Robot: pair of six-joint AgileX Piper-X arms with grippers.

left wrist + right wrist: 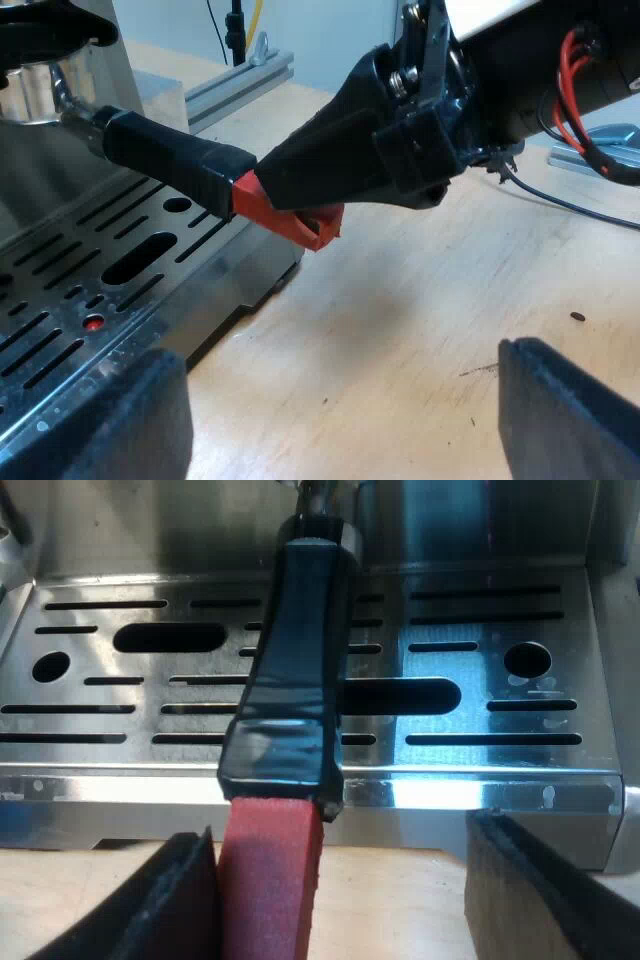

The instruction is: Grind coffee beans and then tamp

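The metal holder (45, 85) is locked into the espresso machine's front, above the slotted drip tray (90, 270). Its dark handle (165, 150) sticks out over the tray and ends in red (295, 220). My right gripper (300, 195) reaches around that red end. In the right wrist view the red end (270, 880) lies against one finger (180, 900), while the other finger (530, 890) stands well apart, so my right gripper (340, 905) is open. My left gripper (345, 420) hangs open over the wooden table beside the tray's corner, with nothing between its fingers.
The steel drip tray (500, 730) spans the machine's base under the handle (295, 660). Bare wooden table (420, 300) stretches beyond the tray's edge, with a small dark speck (578, 317) on it. An aluminium rail (240, 85) runs along the table's far edge.
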